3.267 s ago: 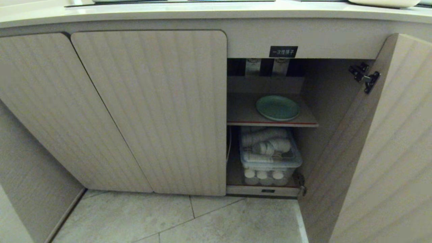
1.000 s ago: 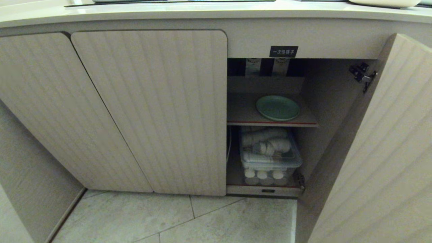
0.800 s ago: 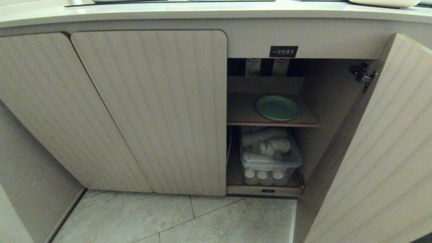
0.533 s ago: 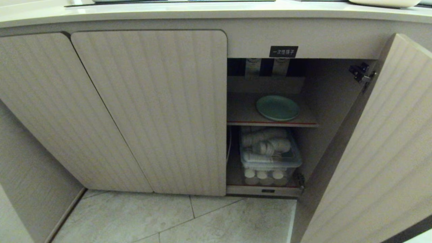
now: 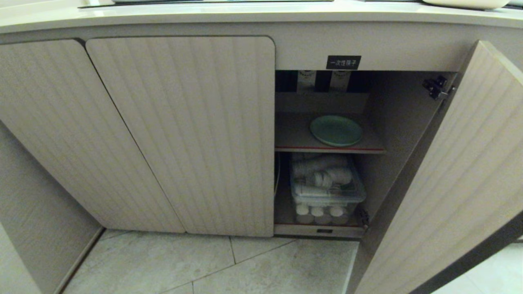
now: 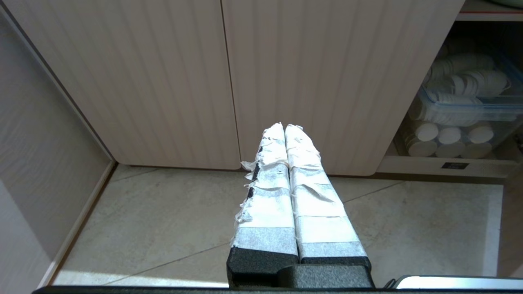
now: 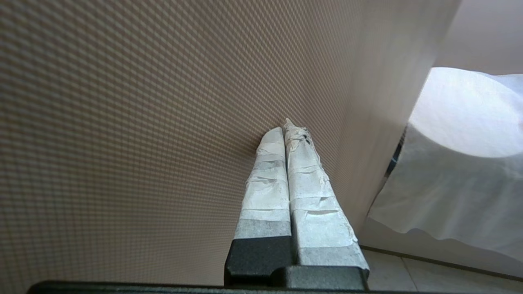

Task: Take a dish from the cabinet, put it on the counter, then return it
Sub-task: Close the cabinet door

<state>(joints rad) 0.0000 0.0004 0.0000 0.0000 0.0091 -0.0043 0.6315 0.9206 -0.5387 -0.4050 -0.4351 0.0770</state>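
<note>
We note the cabinet (image 5: 179, 134) with its right door (image 5: 445, 183) swung partly open and two ribbed doors closed at left. The dish (image 5: 336, 130) lies flat on the red-edged upper shelf (image 5: 294, 136). Below sits a clear bin (image 5: 327, 192) of white cups. The counter (image 5: 245, 14) runs above; pale floor tiles (image 5: 212, 265) below. Left gripper (image 6: 284, 127) clenched, empty, above the floor. Right gripper (image 7: 286, 126) clenched, tips at the door's surface.

dish (image 5: 336, 130) sits on the upper shelf (image 5: 292, 136) inside the cabinet (image 5: 179, 130), tub of cups (image 5: 327, 190) right below it, open door (image 5: 457, 175) to the right.
</note>
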